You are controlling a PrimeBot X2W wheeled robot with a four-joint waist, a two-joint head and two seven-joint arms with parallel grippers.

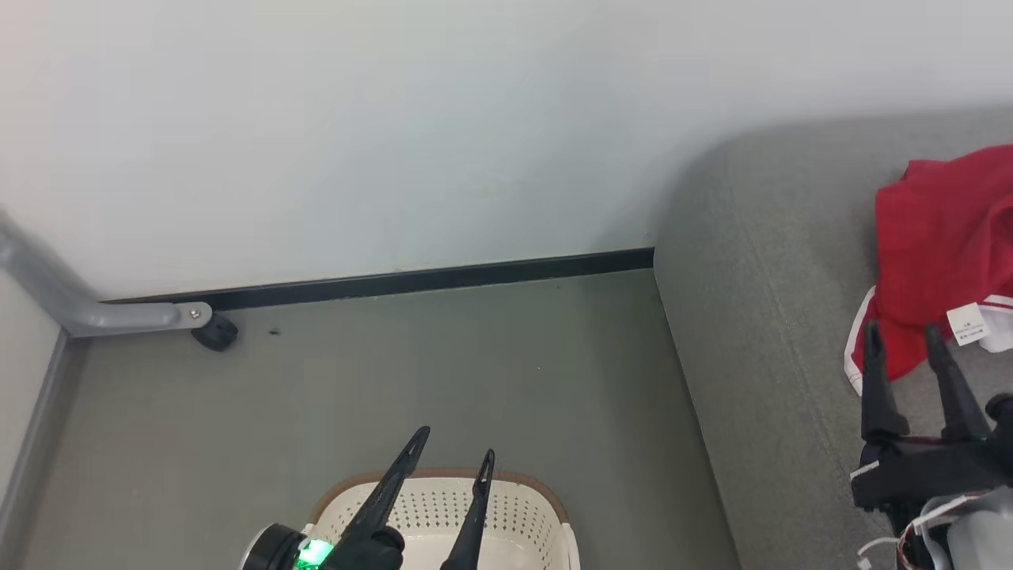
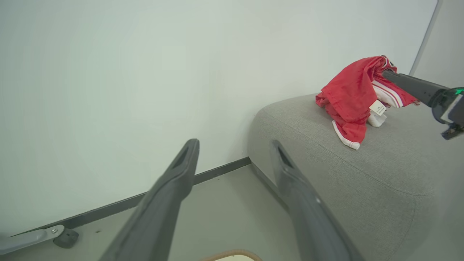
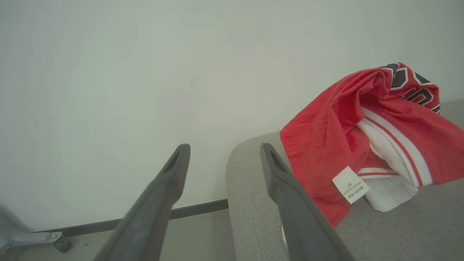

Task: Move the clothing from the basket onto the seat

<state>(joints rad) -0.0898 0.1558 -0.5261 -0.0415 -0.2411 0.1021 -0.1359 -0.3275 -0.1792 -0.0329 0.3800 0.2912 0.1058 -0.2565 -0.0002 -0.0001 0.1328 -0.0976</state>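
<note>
The grey seat takes three o'clock in the head view, the red clothing heaped on it at two o'clock. The basket sits at six o'clock, no garment in its visible part. The drop-off looks done; next, check the basket for more. The right gripper hovers by the heap, the left gripper over the basket, both spread wide, empty.

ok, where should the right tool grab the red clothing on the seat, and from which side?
Pinch the raised red fold at the heap's top, coming from the robot's side, where the open right tool faces it. The clothing stands bunched there, giving thick fabric to close on. The white-trimmed hem lies flat on the seat, likely harder.
</note>
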